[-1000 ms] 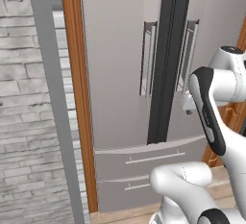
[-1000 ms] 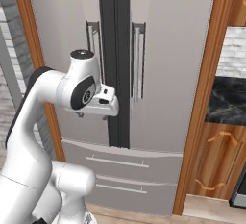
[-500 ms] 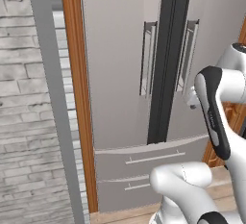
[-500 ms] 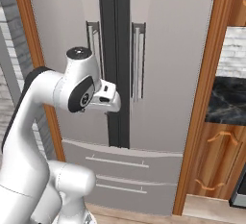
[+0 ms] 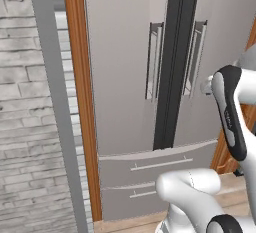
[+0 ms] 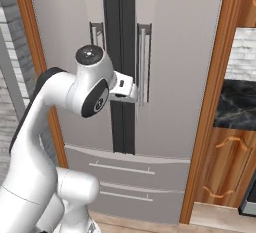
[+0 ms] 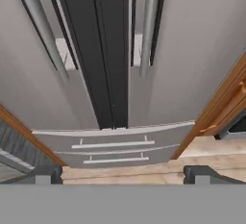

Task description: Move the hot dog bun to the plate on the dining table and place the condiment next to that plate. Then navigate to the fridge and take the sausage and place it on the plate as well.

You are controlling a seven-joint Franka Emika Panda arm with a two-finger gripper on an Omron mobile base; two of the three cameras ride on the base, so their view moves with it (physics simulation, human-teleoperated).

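Fridge (image 5: 125, 77): stood shut before me, doors meeting at a dark seam.
Handles (image 6: 144, 62): two vertical bars flanking it.
Gripper (image 7: 122, 175): I had its fingers spread wide, empty, near the right handle.
Advice: I'd centre on one bar, clamp squarely, pull along the door's arc.

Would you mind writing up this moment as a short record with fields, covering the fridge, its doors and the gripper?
fridge: grey steel, framed by wooden panels
doors: both shut, dark seam between them
handles: two long vertical bars, left handle and right handle either side of the seam
drawers: two drawer fronts at the bottom, shut
gripper: open, holding nothing, pointed at the fridge front, apart from the doors
sausage: not visible with doors shut
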